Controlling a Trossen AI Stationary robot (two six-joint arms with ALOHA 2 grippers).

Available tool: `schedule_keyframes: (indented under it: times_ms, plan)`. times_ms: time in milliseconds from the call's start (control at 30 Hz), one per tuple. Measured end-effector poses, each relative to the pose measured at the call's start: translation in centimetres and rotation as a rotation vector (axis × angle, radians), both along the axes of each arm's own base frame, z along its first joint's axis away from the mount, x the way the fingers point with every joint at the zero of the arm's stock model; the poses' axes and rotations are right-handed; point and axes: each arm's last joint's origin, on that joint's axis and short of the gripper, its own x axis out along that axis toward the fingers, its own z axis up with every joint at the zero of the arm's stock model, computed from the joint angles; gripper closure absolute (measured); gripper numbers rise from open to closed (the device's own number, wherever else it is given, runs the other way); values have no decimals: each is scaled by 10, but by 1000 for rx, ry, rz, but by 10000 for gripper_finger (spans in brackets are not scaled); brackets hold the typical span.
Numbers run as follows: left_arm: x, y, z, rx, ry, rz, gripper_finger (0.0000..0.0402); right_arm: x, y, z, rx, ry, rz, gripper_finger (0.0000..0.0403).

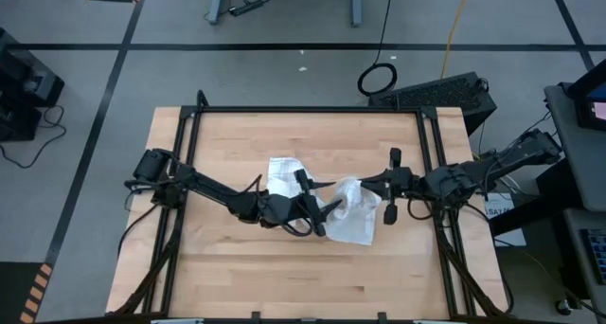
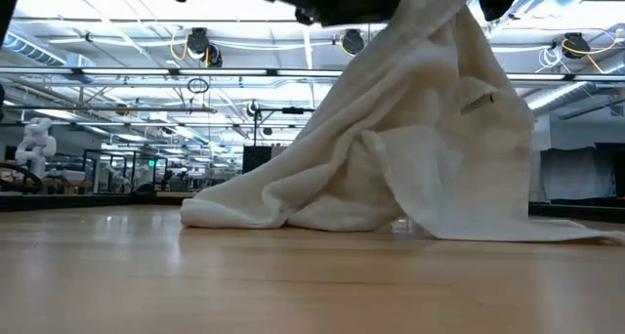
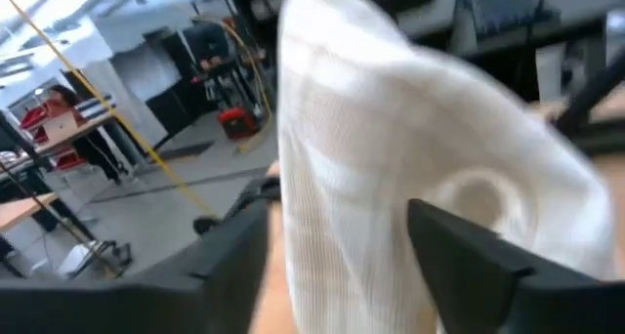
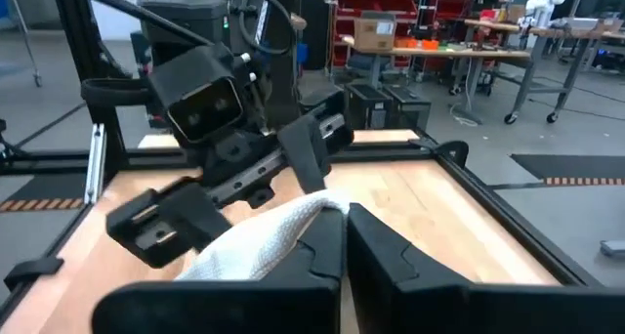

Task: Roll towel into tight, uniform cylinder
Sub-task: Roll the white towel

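Two claws met over the middle of the wooden counter [image 1: 237, 277], only the right one pinching the towel [image 1: 352, 210]. The left claw [image 1: 317, 213] was closing its fingers on a raised fold of the cloth, and the right claw [image 1: 389, 208], fingers together, gripped another part just beside it. Below them the towel draped down, its lower folds bunched on the counter.
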Motion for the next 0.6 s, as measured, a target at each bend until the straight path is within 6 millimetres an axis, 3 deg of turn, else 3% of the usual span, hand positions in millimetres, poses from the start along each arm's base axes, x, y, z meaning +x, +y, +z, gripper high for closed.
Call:
schedule_keyframes:
  times_ms: [167, 200, 600]
  plan:
    - [-6, -1, 10, 67, 9, 67, 363, 0, 0, -9, 14, 79, -7, 395]
    - [-8, -2, 15, 73, 2, 72, 381, 0, 0, -11, 18, 94, -9, 393]
    - [-33, 5, 45, 80, 101, 73, 397, -1, 0, -16, 54, 135, -21, 374]
